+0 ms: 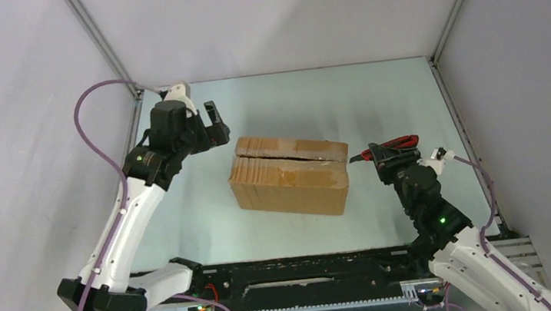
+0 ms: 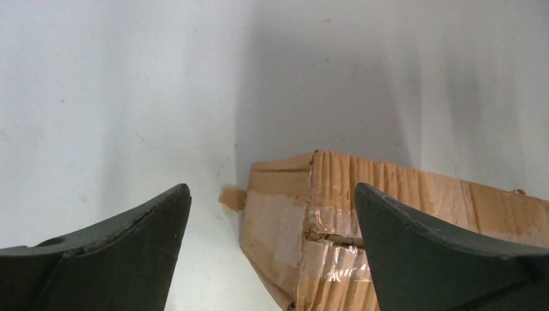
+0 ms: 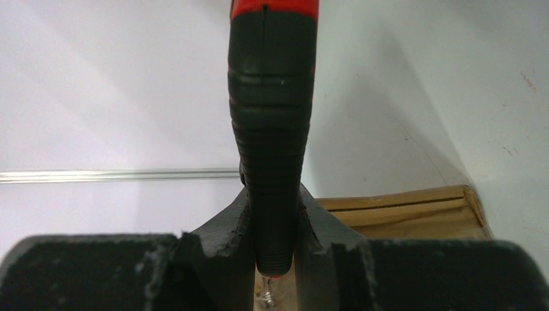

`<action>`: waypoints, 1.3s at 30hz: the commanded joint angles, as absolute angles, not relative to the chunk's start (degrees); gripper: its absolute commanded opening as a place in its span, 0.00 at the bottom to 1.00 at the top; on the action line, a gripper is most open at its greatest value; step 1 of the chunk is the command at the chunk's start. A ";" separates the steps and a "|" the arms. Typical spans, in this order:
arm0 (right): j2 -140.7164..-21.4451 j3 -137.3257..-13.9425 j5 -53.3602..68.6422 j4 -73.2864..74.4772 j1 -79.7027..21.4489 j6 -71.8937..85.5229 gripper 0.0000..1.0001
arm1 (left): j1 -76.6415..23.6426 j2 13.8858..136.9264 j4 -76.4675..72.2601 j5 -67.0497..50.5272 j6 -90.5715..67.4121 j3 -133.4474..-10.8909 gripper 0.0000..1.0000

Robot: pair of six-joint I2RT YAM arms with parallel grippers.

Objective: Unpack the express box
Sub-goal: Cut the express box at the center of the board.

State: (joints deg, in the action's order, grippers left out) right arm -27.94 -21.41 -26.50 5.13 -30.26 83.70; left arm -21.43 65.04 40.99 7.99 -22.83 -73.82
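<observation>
The express box, an oblong brown carton with a split running along its taped top, lies in the middle of the table. My left gripper is open and empty, just off the box's far left end; the left wrist view shows that end between the spread fingers. My right gripper is shut on the red-and-black utility knife at the box's right end, its blade tip at the top corner. The right wrist view shows the knife handle clamped between the fingers and the box behind.
Grey enclosure walls stand on all sides, with metal frame posts at the back corners. A black rail runs along the near edge between the arm bases. A small torn cardboard scrap sticks out at the box's left end.
</observation>
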 commanded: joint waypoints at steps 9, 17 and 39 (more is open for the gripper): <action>-30.55 -17.93 -28.57 -5.89 -31.29 89.11 0.00 | -12.74 65.24 32.25 -6.17 -30.24 -66.57 1.00; -28.35 -16.80 -28.45 -5.21 -30.55 89.98 0.00 | -11.22 67.39 30.19 -8.61 -32.74 -64.83 1.00; -29.92 -15.06 -27.08 -8.48 -30.47 92.54 0.00 | -11.12 68.59 30.01 -10.52 -34.72 -63.36 1.00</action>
